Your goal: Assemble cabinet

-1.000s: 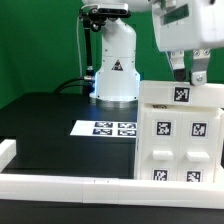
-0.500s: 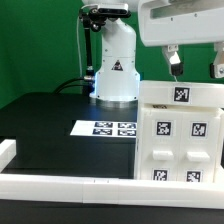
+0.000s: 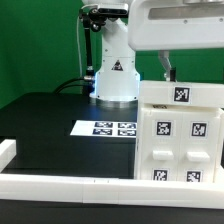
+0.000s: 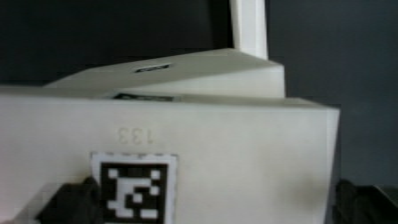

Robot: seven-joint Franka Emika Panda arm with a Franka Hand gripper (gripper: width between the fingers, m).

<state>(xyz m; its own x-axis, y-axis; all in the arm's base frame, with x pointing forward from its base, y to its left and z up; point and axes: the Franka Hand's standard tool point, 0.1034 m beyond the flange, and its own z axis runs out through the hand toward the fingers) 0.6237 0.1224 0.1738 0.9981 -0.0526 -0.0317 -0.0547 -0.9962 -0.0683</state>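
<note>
Pincer point(image 3: 168, 68) hangs just above the cabinet point(image 3: 178, 135).

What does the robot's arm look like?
The arm is white and rounded, with a black triangle mark on its base. A black cable trails behind it. The hand is white and boxy, with dark fingers.

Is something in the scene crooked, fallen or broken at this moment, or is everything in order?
Nothing stands out. The cabinet stands upright on the black table with no visible damage. The marker board lies flat beside it, toward the exterior view's left. The hand hovers just above the cabinet's top; both fingers show, and it is open.
</note>
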